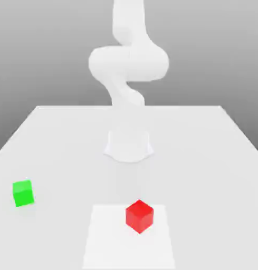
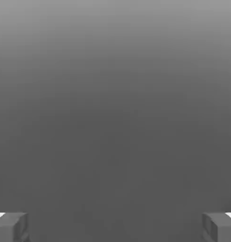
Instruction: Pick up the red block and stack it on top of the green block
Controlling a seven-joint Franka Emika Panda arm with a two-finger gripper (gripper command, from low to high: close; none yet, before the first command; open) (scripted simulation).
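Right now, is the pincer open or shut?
Open: the pincer has its two fingertips far apart, with nothing between them.

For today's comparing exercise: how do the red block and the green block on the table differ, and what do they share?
The red block is red; the green block is green. The red block sits on a paler square patch of the table; the green block sits off it, toward the exterior view's left. The red block shows a corner to the camera; the green block shows a face. Both are small cubes of similar size.

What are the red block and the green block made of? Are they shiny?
Not shiny. The red block and green block have flat, matte faces with no glints or grain, perhaps painted plastic or wood. The look leaves it open.
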